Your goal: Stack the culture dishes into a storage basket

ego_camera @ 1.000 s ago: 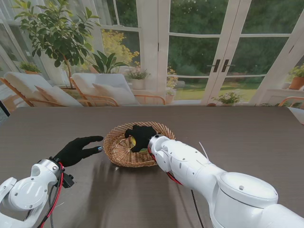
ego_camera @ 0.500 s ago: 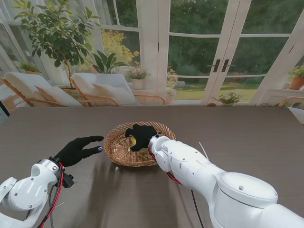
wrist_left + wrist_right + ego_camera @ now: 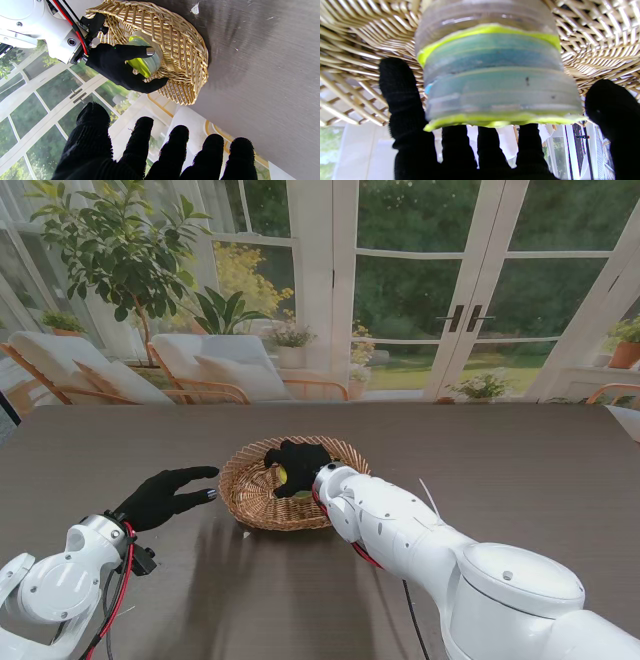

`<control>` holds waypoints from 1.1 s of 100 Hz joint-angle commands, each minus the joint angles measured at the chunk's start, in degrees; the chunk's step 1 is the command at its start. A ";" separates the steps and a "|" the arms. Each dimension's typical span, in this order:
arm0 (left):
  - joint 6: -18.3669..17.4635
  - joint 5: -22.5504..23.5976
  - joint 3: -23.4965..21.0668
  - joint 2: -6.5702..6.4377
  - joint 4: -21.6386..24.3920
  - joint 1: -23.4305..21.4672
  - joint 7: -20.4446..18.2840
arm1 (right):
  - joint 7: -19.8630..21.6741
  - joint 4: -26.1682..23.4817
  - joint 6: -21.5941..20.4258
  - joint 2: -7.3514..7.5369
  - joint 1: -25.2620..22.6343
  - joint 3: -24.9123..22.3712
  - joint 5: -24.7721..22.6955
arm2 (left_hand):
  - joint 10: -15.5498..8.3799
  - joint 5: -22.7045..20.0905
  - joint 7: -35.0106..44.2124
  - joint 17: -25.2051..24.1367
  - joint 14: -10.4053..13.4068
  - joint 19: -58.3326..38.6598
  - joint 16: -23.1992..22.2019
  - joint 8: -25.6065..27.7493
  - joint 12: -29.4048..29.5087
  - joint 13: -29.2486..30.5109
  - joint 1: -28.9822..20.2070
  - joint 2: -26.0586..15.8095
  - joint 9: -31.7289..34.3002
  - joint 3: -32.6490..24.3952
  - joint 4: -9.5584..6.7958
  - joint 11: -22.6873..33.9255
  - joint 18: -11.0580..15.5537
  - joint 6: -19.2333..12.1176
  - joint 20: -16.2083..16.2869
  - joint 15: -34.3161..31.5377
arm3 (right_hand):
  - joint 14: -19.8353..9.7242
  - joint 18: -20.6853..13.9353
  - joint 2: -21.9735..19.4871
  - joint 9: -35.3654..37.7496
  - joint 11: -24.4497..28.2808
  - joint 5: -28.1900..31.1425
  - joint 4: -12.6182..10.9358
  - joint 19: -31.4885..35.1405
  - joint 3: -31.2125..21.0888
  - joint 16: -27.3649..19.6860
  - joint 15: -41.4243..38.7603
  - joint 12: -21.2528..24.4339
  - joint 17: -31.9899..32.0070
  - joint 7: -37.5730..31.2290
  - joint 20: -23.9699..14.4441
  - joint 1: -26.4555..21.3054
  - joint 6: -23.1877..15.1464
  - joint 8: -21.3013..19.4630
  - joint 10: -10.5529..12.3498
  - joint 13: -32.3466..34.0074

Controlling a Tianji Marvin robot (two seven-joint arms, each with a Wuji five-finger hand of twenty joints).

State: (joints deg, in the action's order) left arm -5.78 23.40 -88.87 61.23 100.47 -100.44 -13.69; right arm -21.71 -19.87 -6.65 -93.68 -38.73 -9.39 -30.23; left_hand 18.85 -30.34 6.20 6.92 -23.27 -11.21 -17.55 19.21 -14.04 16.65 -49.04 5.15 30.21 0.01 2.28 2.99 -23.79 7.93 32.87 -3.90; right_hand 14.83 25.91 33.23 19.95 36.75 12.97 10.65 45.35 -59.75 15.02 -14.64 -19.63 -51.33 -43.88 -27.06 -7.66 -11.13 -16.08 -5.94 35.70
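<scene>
A single stack of culture dishes [image 3: 492, 75] is clamped in the right hand [image 3: 297, 465] at frame centre, directly over the one storage basket [image 3: 250, 495]; the stack axis stands upright. Individual dishes cannot be counted reliably. The left hand [image 3: 165, 495], lower left, is spread and empty.

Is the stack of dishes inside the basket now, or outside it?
Inside. The stack of dishes sits within the basket rim, with the right hand wrapped around it. Whether it rests on the bottom cannot be told.
</scene>
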 commanded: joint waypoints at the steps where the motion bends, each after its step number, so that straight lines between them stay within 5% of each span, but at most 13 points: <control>1: -0.11 -0.12 -0.05 0.02 0.00 -0.17 -1.10 | 0.43 0.28 0.11 -0.11 -0.11 0.21 -0.30 | 0.21 -0.83 0.15 0.08 -0.51 0.00 -0.67 0.20 -0.46 1.44 -1.47 -2.30 0.40 1.01 -1.65 0.15 -1.81 -0.01 0.74 -0.48 | -0.15 0.42 -1.93 -1.81 0.41 -1.93 -1.95 -1.59 3.46 -0.83 1.07 0.78 33.56 -0.20 1.92 0.85 0.88 -0.51 1.05 -2.94; 110: 0.01 -0.19 -0.03 -0.06 0.34 -0.18 -1.53 | -2.63 2.57 -0.72 -1.23 0.28 0.04 0.11 | 0.26 -0.92 0.17 0.06 -0.61 -0.01 -0.68 0.21 -0.47 1.51 -1.48 -2.32 0.51 1.00 -1.65 0.18 -1.64 0.02 0.76 -0.50 | -0.40 -1.24 -5.84 -2.79 0.98 -3.92 -3.27 -2.32 6.90 -1.22 0.18 0.73 34.63 -0.75 2.51 0.92 2.68 -1.29 0.50 -4.17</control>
State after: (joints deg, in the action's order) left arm -5.76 23.35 -88.88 61.16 100.53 -100.47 -14.10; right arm -24.62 -17.52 -7.00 -94.60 -38.61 -9.31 -30.06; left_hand 18.86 -30.34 6.20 6.93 -23.28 -11.21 -17.56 19.22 -14.04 16.67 -49.04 5.15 30.22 0.01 2.28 2.99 -23.78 7.93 32.87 -3.90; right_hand 13.79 25.10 29.04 18.56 36.71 11.32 9.44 44.09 -56.99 14.86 -15.28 -19.62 -51.33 -44.09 -25.90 -7.66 -8.99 -16.80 -5.90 34.17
